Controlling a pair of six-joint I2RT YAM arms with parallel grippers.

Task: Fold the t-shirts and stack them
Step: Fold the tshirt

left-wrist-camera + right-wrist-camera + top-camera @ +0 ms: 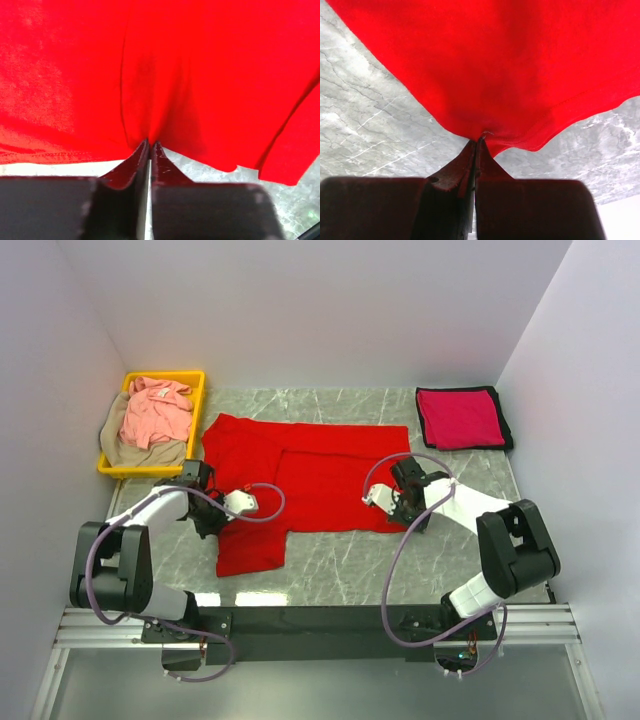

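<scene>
A bright red t-shirt (310, 480) lies spread on the marble table, one sleeve hanging toward the near edge. My left gripper (208, 506) is shut on the shirt's left edge; in the left wrist view the red cloth (200, 75) bunches into the gripper's tips (150, 143). My right gripper (402, 508) is shut on the shirt's near right hem, and the red cloth (510, 65) is pinched at its tips (480, 139). A crimson-magenta t-shirt (460, 417) lies folded at the back right. A salmon pink t-shirt (155, 410) lies on a tan one (145, 452) in the bin.
The yellow plastic bin (195, 380) stands at the back left against the wall. A dark cloth edge (507, 425) borders the folded crimson shirt. Grey marble table (340, 565) shows between the shirt and the arm bases. White walls enclose three sides.
</scene>
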